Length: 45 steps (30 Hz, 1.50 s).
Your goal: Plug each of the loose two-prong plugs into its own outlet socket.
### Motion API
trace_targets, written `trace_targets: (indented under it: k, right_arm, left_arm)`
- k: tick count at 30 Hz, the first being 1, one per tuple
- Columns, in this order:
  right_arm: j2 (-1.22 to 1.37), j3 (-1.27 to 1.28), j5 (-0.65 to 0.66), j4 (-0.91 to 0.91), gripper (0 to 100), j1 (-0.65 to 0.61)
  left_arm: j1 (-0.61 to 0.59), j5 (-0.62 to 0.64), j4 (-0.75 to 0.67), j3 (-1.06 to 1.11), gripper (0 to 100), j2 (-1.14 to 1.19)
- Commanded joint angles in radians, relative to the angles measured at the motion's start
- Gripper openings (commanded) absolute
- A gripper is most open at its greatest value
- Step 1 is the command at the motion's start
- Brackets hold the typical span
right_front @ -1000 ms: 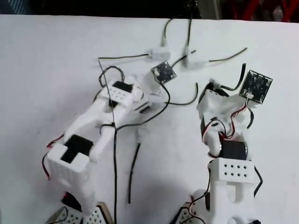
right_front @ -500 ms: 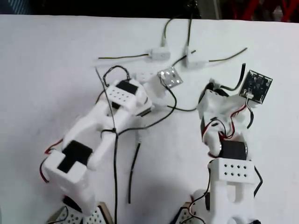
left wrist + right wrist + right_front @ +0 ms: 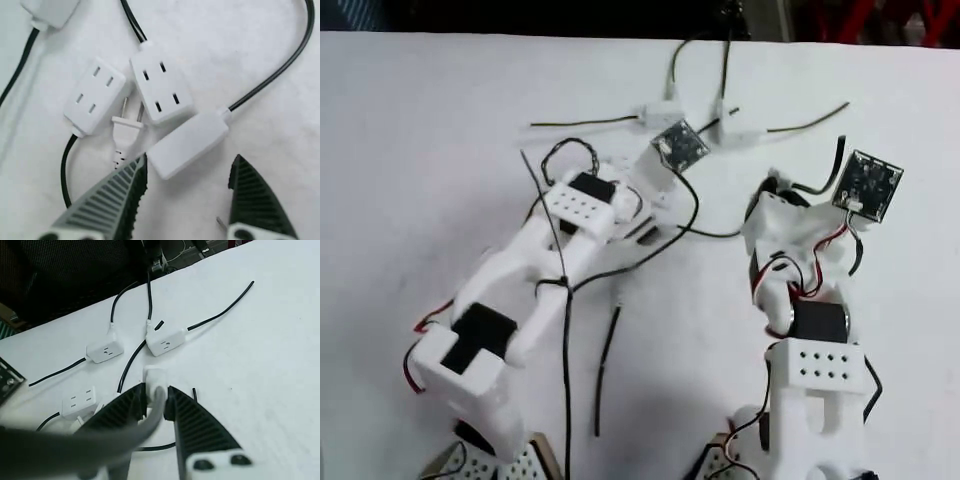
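Left claw (image 3: 190, 162): open, jaws spread wide, low over the white table (image 3: 280, 30); nothing gripped.

Loose plug (image 3: 125, 131): just ahead of one fingertip, lying flat; prongs point away from the claw into the gap between two socket blocks; not in any slot.

First socket block (image 3: 95, 95) and second socket block (image 3: 161, 82): beyond the plug, one on either side of its prongs, slots facing up; each on a black cord.

White box (image 3: 187, 145): straight ahead between the jaws, just beside the plug; corded at its far end.

Handling, as judged: the plug is small, light, hard plastic, likely to skid on the smooth table; the prongs are thin and easily bent; the cord stub is limp and gives no control. Best hold is across the flat sides of the body, behind the prongs; the white box crowds that approach and may be caught instead. The socket blocks are light too and may slide when pushed against.

Right claw (image 3: 156, 395): jaws drawn close on a white plug (image 3: 152, 376), seemingly gripped; a blurred grey wire (image 3: 75, 447) crosses in front, so contact is not fully plain.

Single socket (image 3: 166, 342): ahead of the right claw, near, slotted face upright, turned toward the claw; another single socket (image 3: 105, 351) off to one side of it.
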Motion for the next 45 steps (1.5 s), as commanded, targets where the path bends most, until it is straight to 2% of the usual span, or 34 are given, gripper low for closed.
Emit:
trace_targets:
  k: [1, 5, 10, 18, 22, 27, 33, 35, 39, 43, 45]
  right_arm:
    - [-0.012, -0.011, 0.000, -0.013, 1.8, 0.008]
    - [-0.012, -0.011, 0.000, -0.013, 1.8, 0.008]
    - [-0.012, -0.009, 0.000, -0.013, 1.8, 0.008]
    - [-0.012, -0.009, 0.000, -0.013, 1.8, 0.008]
    - [-0.012, -0.009, 0.000, -0.013, 1.8, 0.008]
    - [-0.012, -0.009, 0.000, -0.013, 1.8, 0.008]
    - [-0.012, -0.009, 0.000, -0.013, 1.8, 0.008]
    - [-0.012, -0.009, 0.000, -0.013, 1.8, 0.008]
    - [-0.012, -0.009, 0.000, -0.013, 1.8, 0.008]
    - [-0.012, -0.009, 0.000, -0.013, 1.8, 0.008]
    - [-0.012, -0.009, 0.000, -0.013, 1.8, 0.008]
  left_arm:
    - [0.002, 0.015, -0.117, 0.003, 27, -0.067]
    - [-0.004, 0.005, -0.218, 0.063, 27, -0.065]
    - [-0.001, -0.140, -0.270, 0.149, 27, -0.064]
    - [0.024, -0.233, -0.224, 0.249, 27, -0.076]
    - [0.061, -0.192, -0.133, 0.226, 27, -0.087]
    - [0.128, -0.130, -0.020, 0.236, 27, -0.222]
    - [0.147, -0.046, -0.003, 0.270, 27, -0.343]
    - [0.125, -0.037, -0.015, 0.275, 27, -0.341]
    - [0.085, 0.026, -0.132, 0.307, 27, -0.308]
    - [0.056, 0.069, -0.244, 0.295, 27, -0.194]
    - [0.056, 0.083, -0.256, 0.262, 27, -0.125]
